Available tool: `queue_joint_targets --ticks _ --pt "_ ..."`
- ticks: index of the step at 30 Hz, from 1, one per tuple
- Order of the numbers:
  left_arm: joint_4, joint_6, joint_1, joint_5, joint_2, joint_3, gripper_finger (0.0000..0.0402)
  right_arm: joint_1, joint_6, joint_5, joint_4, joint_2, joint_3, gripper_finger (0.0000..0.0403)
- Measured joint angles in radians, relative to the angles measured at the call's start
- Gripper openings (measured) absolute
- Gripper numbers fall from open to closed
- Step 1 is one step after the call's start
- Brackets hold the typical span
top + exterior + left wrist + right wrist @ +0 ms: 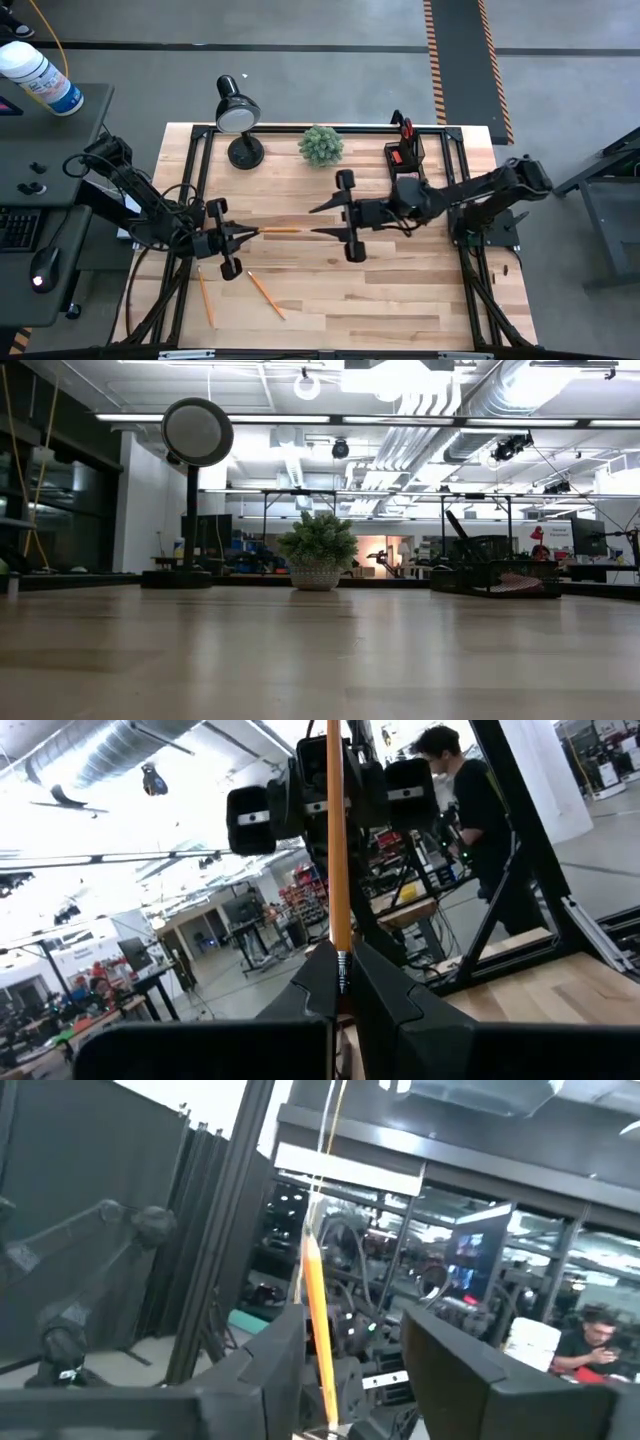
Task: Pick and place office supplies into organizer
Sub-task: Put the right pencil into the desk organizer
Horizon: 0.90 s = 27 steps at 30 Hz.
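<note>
Pencil (279, 230) horizontal, tip toward right gripper (322, 220), whose fingers are spread just short of it; left gripper (250, 232) clamps eraser end.

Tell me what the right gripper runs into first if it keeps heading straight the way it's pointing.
The right gripper, jaws open, points across the table at the left arm. First in line is most likely the orange pencil that the left gripper holds out toward it, tip nearly between its fingers; the left gripper comes next. Height alignment is unclear.
</note>
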Motion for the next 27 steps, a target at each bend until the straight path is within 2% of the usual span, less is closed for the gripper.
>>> queue_joint_targets --ticks 9,18,22,27 --pt "0.002 0.023 0.0 0.0 0.0 0.0 0.0 -0.011 0.008 -0.068 -0.02 0.138 0.153 0.0156" --pt "0.001 0.035 0.0 0.0 0.0 0.0 0.0 -0.01 0.036 -0.073 -0.059 0.18 0.227 0.0126" --pt "0.001 0.039 0.0 -0.001 0.0 0.0 0.0 -0.01 0.035 -0.072 -0.065 0.18 0.227 0.0092" --pt "-0.001 0.04 0.0 0.0 0.001 0.0 0.0 -0.01 0.007 -0.064 -0.068 0.18 0.227 0.0019"
